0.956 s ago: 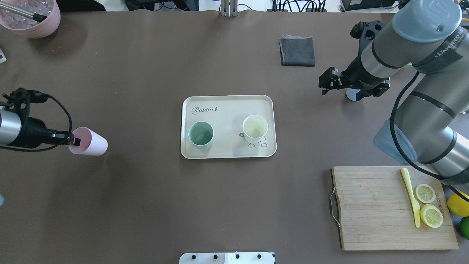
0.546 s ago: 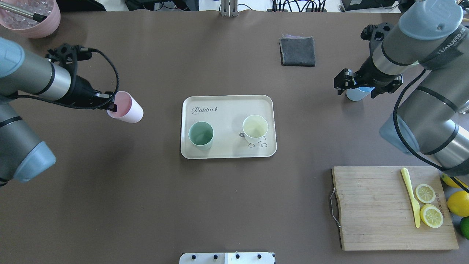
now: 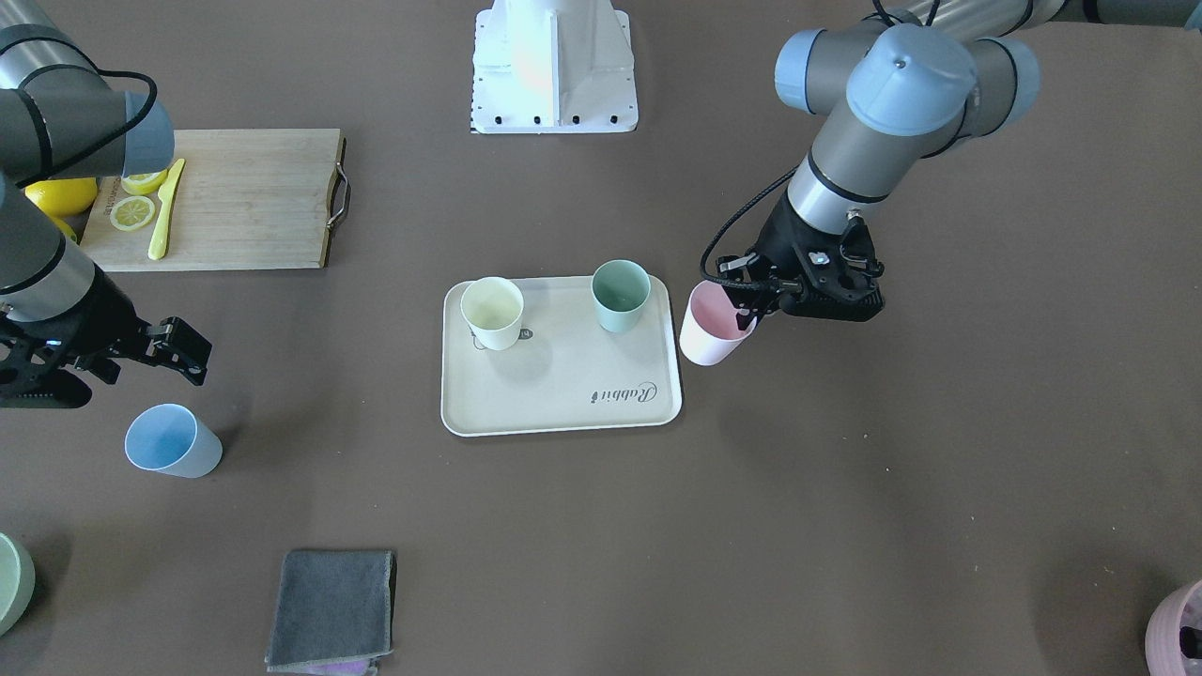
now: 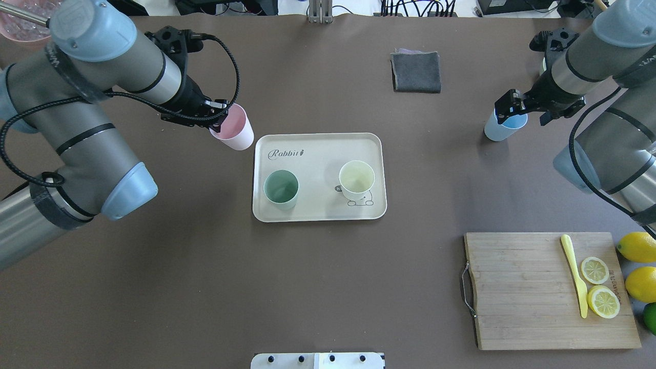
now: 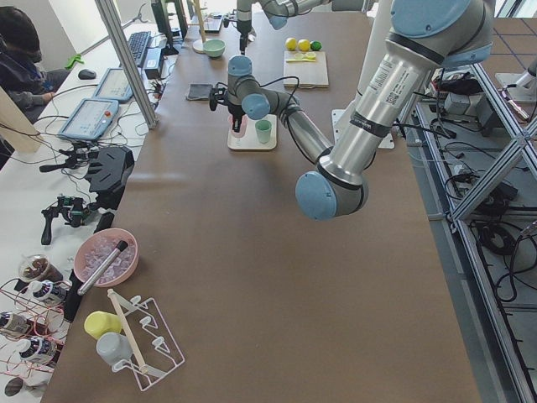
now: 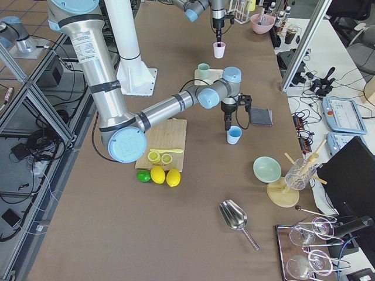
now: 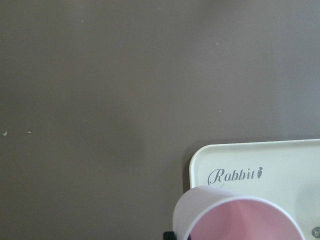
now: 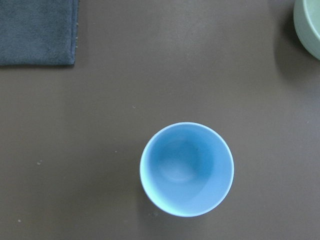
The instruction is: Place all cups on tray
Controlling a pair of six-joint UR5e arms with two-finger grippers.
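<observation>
- The left gripper [image 4: 219,117] is clenched on the rim of the pink cup [image 4: 236,133]. The cup is carried tilted, clear of the worktop [image 4: 179,282], just beside the corner of the tray [image 4: 318,146] that bears the "Rabbit" script. It is not yet set on the tray.
- The green cup [image 4: 281,188] is stood upright on the tray, in the half below the script.
- The cream cup [image 4: 356,179] is stood upright on the tray's other half, beside the cartoon animal drawing.
- The blue cup [image 4: 501,129] is stood upright on the worktop, well apart from the tray, off the side farthest from the script.
- The right gripper [image 4: 524,108] is poised over the blue cup with its jaws spread, and nothing is grasped.
- Of the four cups seen by the tray, two are judged placed. The pink one is judged close to being set down. The blue one is left to be gripped and carried across.
</observation>
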